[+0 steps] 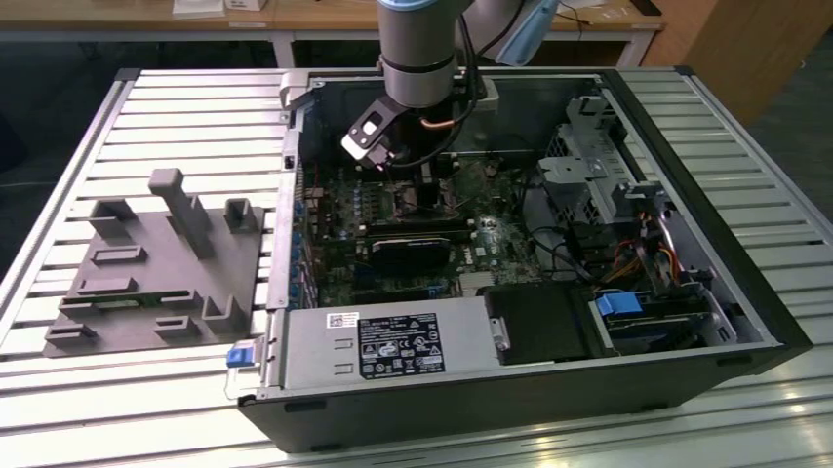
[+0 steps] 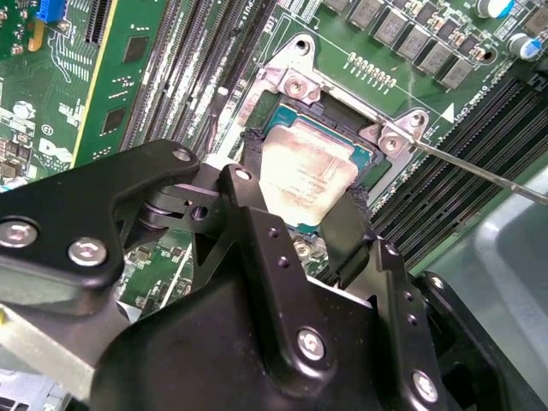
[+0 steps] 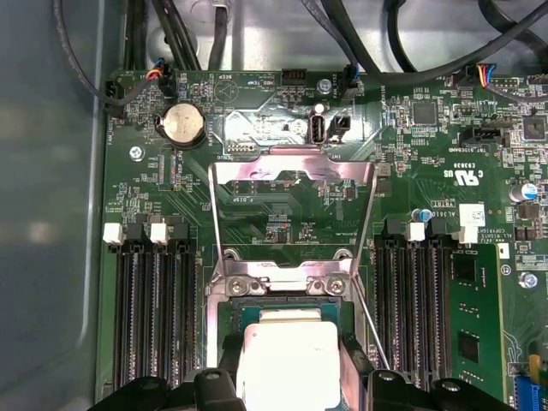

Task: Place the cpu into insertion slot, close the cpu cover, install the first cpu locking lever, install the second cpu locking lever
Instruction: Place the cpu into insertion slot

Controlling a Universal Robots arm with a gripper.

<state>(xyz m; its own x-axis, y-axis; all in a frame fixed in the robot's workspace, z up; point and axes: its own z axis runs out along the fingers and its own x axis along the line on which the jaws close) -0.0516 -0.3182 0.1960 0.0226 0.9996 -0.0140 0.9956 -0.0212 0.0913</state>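
The black pincer (image 2: 301, 195) on the grey robot arm (image 1: 419, 49) reaches down into the open black computer box (image 1: 521, 409). The box lies on the grey metal desk with long slats (image 1: 170, 117). The pincer is closed just enough to grip the small flat square chip with the dull silver top (image 2: 300, 171). One black finger (image 2: 250, 201) presses on each side of the chip.

The chip is right over the small square socket with the metal rim (image 2: 295, 86) on the green board (image 3: 171, 197). I cannot tell if the chip sits all the way down in the socket.

In the first wrist view, the thin silver frame cover with the cut-out middle (image 3: 291, 167) is open and turned away from the socket. A thin metal rod (image 2: 479, 171) sticks out beside one corner of the socket. Long black memory slots (image 3: 154, 317) run on both sides of the socket.

A grey plastic holder block (image 1: 156, 263) rests on the desk, at the exterior view's left of the box.
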